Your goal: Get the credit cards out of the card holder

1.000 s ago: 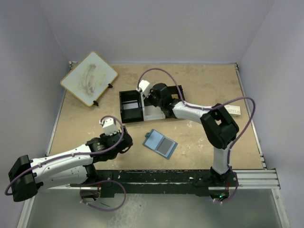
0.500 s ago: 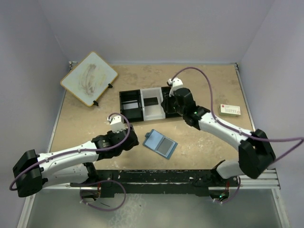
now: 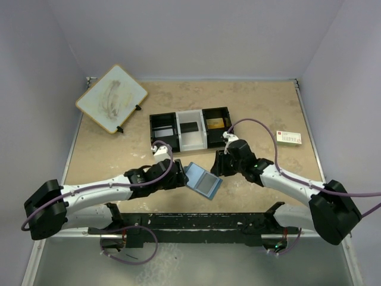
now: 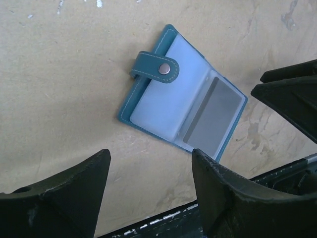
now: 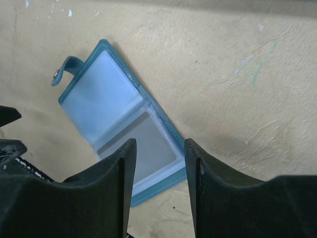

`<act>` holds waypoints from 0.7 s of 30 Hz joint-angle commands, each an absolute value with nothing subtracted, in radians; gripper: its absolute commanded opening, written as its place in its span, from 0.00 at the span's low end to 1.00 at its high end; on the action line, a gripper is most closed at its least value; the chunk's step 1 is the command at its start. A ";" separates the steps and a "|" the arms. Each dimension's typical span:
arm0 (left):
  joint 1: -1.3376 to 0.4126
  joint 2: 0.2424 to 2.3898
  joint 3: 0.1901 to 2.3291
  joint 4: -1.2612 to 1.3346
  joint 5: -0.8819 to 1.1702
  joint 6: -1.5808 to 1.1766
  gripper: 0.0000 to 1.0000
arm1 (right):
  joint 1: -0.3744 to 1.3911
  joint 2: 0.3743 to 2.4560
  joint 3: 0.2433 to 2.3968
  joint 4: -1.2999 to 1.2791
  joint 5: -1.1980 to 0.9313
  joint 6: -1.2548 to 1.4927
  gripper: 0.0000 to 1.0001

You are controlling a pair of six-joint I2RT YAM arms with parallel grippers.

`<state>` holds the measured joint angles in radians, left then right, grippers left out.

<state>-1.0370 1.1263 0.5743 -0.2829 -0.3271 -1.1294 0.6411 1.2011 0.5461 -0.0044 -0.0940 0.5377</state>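
The card holder [image 3: 201, 180] lay open on the table [image 3: 119, 149] between the arms. The left gripper [image 4: 150, 158] and right gripper [image 5: 159, 146] hovered over it, jaws parted and empty: the approach step. A grey card [image 4: 210, 116] sat pocketed, perhaps alone. Next, one gripper had to pin the cover while the other pinched the card's edge.
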 commanded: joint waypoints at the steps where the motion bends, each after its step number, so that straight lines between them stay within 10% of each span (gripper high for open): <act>1: -1.050 1.176 0.583 -0.178 -0.271 -1.096 0.64 | 0.642 1.185 0.538 0.005 -0.124 0.613 0.47; 21: -1.066 1.341 0.699 -0.210 -0.462 -1.033 0.62 | 0.651 0.996 0.284 0.234 -0.242 1.077 0.47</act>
